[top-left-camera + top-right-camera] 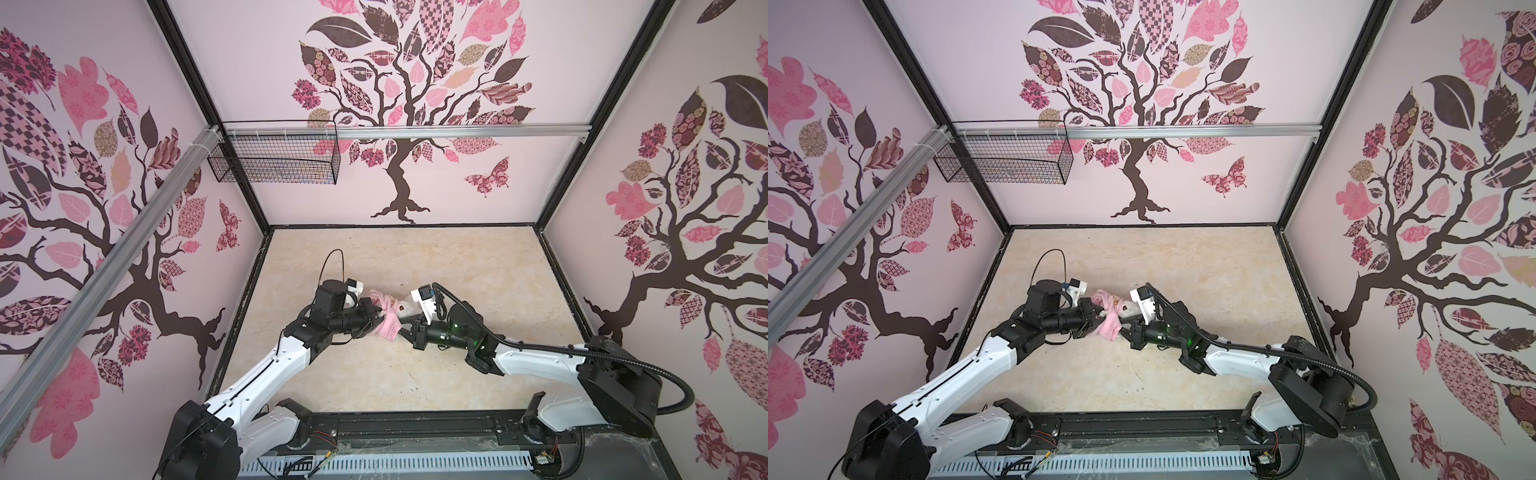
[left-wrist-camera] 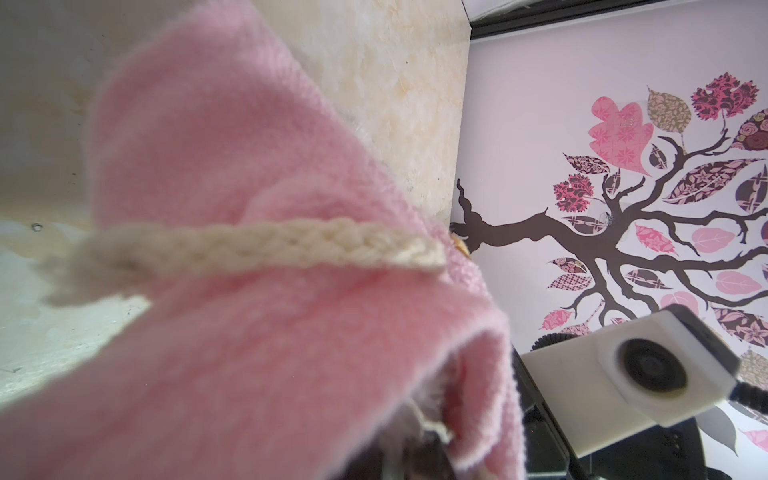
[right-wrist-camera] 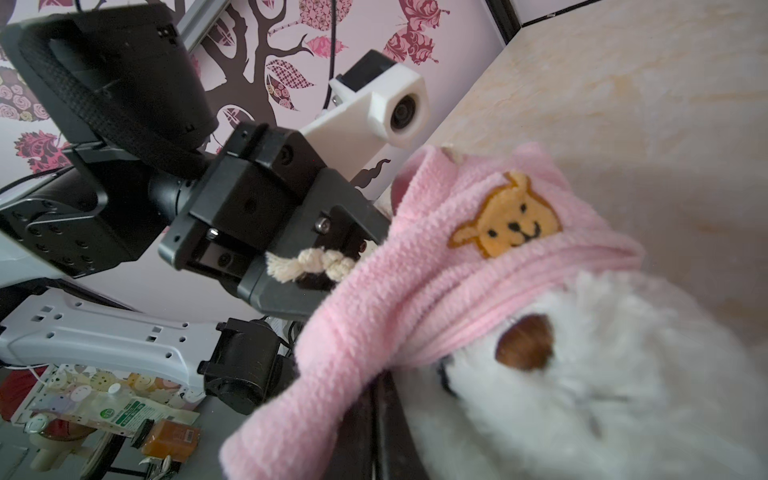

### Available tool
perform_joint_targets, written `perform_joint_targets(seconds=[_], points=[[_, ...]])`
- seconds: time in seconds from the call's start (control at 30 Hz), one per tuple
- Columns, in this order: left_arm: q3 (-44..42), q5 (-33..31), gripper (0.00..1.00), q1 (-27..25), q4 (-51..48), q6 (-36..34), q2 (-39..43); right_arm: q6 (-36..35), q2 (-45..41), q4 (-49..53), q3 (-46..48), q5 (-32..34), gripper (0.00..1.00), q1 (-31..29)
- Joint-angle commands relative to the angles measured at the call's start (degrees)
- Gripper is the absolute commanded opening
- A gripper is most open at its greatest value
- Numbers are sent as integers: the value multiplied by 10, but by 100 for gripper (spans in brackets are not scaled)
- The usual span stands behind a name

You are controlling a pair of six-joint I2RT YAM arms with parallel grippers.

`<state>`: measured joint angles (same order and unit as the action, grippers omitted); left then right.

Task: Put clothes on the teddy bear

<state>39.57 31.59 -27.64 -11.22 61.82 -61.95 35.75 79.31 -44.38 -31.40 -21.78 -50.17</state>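
The teddy bear (image 3: 602, 395) is white and curly-furred with a brown nose, and it lies mid-table between both grippers; in both top views only a pale patch of it (image 1: 406, 309) (image 1: 1128, 308) shows. A pink shirt (image 3: 457, 266) (image 1: 388, 323) (image 1: 1108, 325) with an orange bear-face patch (image 3: 507, 224) is bunched in a band over the bear's head. My left gripper (image 1: 376, 316) (image 3: 332, 266) is shut on the shirt beside its knotted cream cord (image 2: 270, 245). My right gripper (image 1: 400, 328) (image 3: 380, 399) is shut, its tips at the shirt's edge beside the bear's face.
The beige table (image 1: 457, 270) has walls on three sides. A black wire basket (image 1: 274, 158) hangs from the rail at the back left. The right arm's camera block (image 2: 648, 374) sits close to the left gripper. Packets and bottles (image 3: 116, 411) lie beyond the front edge.
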Motion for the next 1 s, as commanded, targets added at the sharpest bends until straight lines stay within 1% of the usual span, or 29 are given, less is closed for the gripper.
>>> perform_joint_targets(seconds=[0.0,0.1,0.23,0.33,0.43,0.57,0.67,0.73,0.83,0.9,0.97], points=[[31,-21,0,7,28,2,29,14,-37,80,19,42,0,-3],[32,-13,0,22,38,12,34,17,-53,127,47,72,0,-3],[36,14,0,25,63,18,32,12,-57,160,79,125,0,-3],[47,22,0,30,45,-3,34,6,-60,179,92,166,0,0],[53,34,0,47,28,-21,36,2,-64,187,107,186,0,10],[51,61,0,76,32,-20,39,-21,-63,211,116,221,0,10],[53,81,0,80,43,-22,33,-40,-65,223,124,257,0,11],[58,103,0,80,34,-40,24,-55,-74,239,122,285,0,15],[63,112,0,81,-5,-93,19,-71,-96,262,124,314,0,34],[62,118,0,86,-21,-122,17,-77,-113,271,131,325,0,58],[59,125,0,88,-22,-138,13,-85,-123,275,131,321,0,78]])
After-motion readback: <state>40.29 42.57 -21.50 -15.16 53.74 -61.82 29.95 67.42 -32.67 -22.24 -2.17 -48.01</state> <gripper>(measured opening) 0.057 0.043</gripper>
